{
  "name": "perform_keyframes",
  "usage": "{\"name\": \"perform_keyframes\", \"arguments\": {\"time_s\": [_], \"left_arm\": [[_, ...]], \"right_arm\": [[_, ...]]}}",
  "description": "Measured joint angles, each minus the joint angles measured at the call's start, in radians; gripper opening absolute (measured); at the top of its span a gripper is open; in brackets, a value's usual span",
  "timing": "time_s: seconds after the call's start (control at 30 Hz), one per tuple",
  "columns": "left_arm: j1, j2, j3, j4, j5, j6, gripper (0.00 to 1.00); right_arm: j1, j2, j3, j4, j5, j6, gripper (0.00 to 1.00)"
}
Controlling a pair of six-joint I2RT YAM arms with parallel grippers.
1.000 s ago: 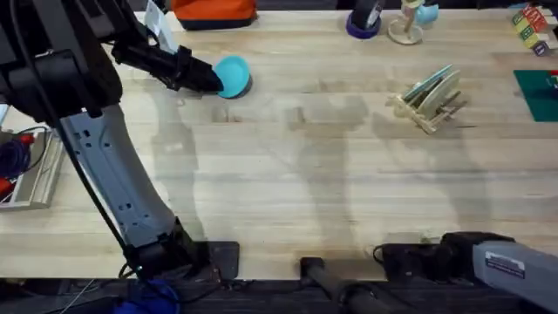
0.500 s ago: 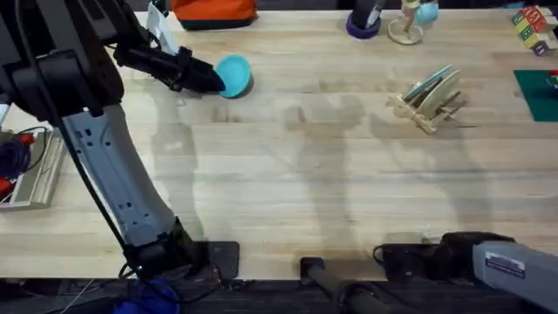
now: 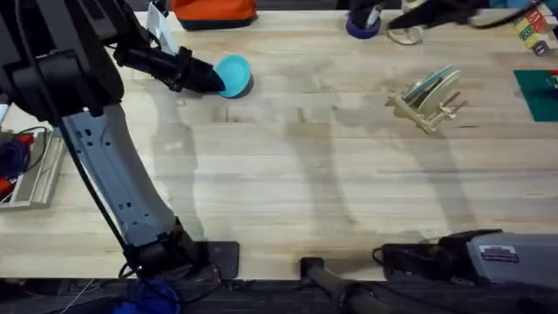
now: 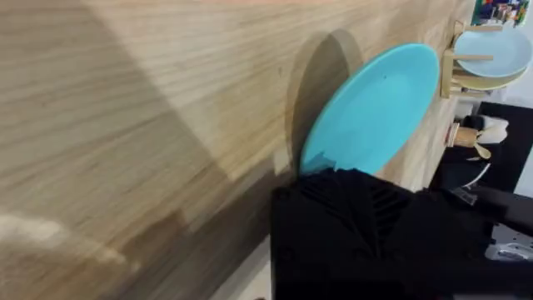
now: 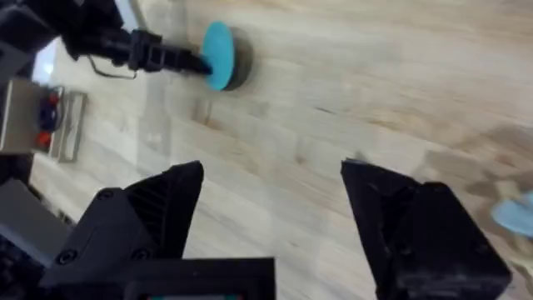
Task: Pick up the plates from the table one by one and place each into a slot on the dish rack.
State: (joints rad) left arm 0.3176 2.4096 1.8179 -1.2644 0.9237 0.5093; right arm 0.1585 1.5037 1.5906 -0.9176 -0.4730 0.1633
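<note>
turquoise plate kept clamped by left hand, barely shifted, tilted off counter; right hand spread, moving; dish rack transfer pending.

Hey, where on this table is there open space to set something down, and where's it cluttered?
The widest bare stretch of the table runs across the middle, between the blue plate held in the left claw and the dish rack, down to the arm bases. The far edge is crowded: purple tape holder, coloured blocks, orange item.
</note>
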Motion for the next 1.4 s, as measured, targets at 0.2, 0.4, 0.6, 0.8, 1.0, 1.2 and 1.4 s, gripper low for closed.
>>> {"name": "perform_keyframes", "arguments": {"time_s": [0.2,0.4,0.6,0.8,1.0,1.2,1.4], "left_arm": [[0.0,0.0,0.0,0.0,0.0,0.0,0.04],[0.0,0.0,0.0,0.0,0.0,0.0,0.041],[0.0,0.0,0.0,0.0,0.0,0.0,0.041],[0.0,0.0,0.0,0.0,0.0,0.0,0.041],[0.0,0.0,0.0,0.0,0.0,0.0,0.041],[0.0,0.0,0.0,0.0,0.0,0.0,0.041],[0.0,0.0,0.0,0.0,0.0,0.0,0.04]], "right_arm": [[0.111,0.087,0.0,0.075,-0.006,0.121,0.995],[0.179,0.159,0.0,0.104,0.032,0.313,0.995],[0.219,0.206,0.0,0.144,0.065,0.498,0.995],[0.231,0.22,0.0,0.169,0.069,0.628,0.995],[0.236,0.22,0.0,0.244,0.096,0.657,0.995],[0.28,0.258,0.0,0.363,0.143,0.616,0.995],[0.324,0.38,0.0,0.454,0.152,0.524,0.995]]}}
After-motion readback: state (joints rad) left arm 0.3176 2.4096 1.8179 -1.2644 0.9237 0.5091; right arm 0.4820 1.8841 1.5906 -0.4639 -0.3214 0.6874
